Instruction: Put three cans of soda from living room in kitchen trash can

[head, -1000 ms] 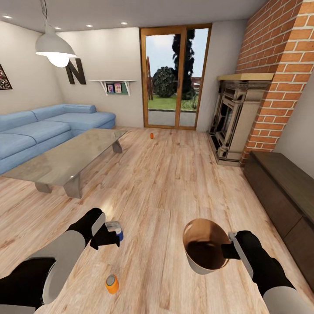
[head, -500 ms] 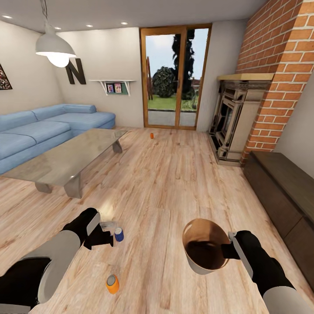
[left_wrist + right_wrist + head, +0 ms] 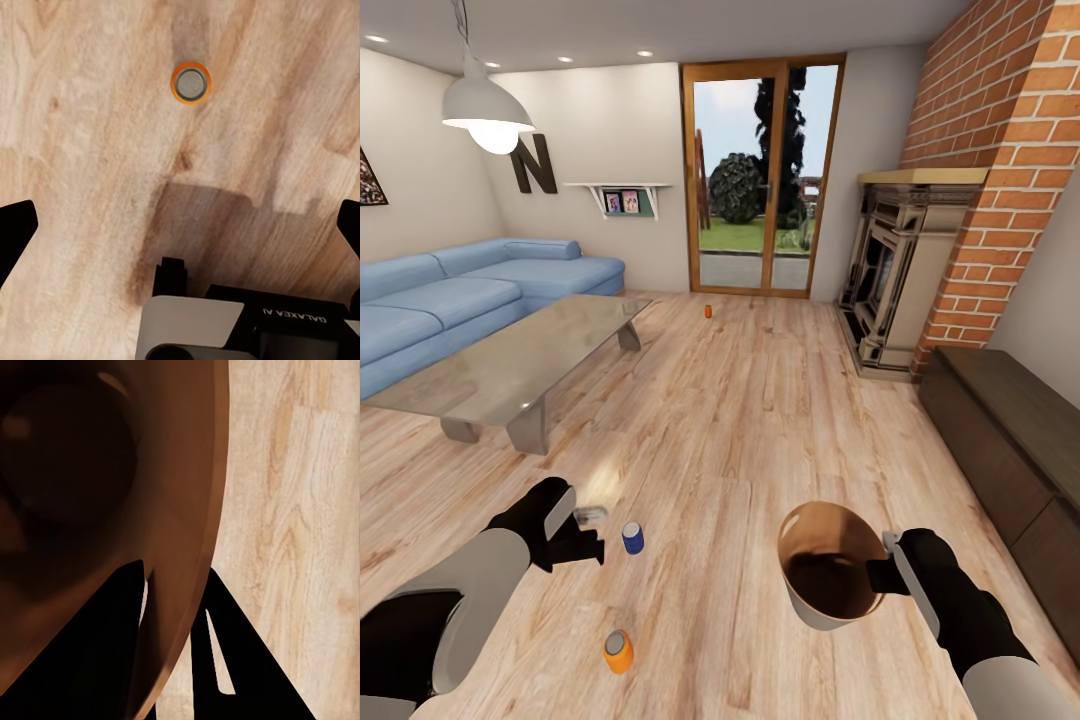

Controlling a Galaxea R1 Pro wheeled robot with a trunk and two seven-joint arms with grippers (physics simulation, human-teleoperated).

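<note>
A dark blue soda can point(image 3: 632, 538) stands upright on the plank floor, just right of my left gripper point(image 3: 591, 533), which is open and apart from it. One orange can point(image 3: 618, 650) stands nearer me, and from above it appears as an orange ring point(image 3: 190, 82) beyond the spread fingers of the left gripper point(image 3: 180, 240). Another orange can point(image 3: 707, 311) sits far off near the glass doors. My right gripper point(image 3: 882, 576) is shut on the rim of the trash can point(image 3: 828, 565), held above the floor and tilted; its brown inside point(image 3: 82, 510) shows, with the right gripper point(image 3: 176, 611) pinching its wall.
The glass-topped low table point(image 3: 510, 365) and blue sofa point(image 3: 450, 300) stand to the left. A brick fireplace point(image 3: 895, 280) and a dark low cabinet point(image 3: 1010, 440) line the right side. Open plank floor stretches ahead to the glass doors point(image 3: 763, 175).
My left gripper has let go of the blue can and drawn back to the left; the can now stands alone on the floor. The right arm and bin have not moved.
</note>
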